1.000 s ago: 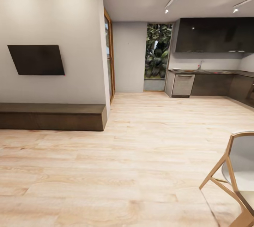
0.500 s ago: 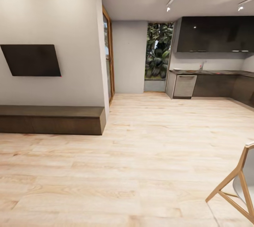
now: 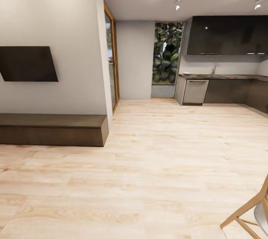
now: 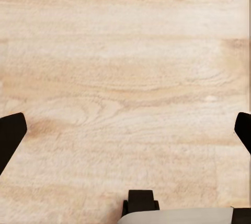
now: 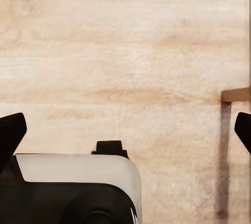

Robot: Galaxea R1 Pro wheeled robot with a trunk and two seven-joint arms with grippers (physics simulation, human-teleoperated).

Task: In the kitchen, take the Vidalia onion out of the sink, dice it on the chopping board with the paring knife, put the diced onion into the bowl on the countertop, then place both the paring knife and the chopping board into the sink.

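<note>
The kitchen lies far off at the back right of the head view. Its grey countertop runs above dark cabinets, and a thin curved tap marks where the sink is. The basin itself is hidden at this distance. The Vidalia onion, paring knife, chopping board and bowl are too small to make out. My left gripper hangs open over bare wooden floor, with its dark fingertips far apart. My right gripper is also open above the floor and holds nothing.
A low dark bench and a wall-mounted black screen stand at the left. A wooden chair cuts into the lower right corner, and its leg shows beside my right gripper. Wide plank floor stretches toward the kitchen.
The whole picture has shifted, so the camera has moved. The chair has slid toward the lower right corner and the bench and screen toward the left.
</note>
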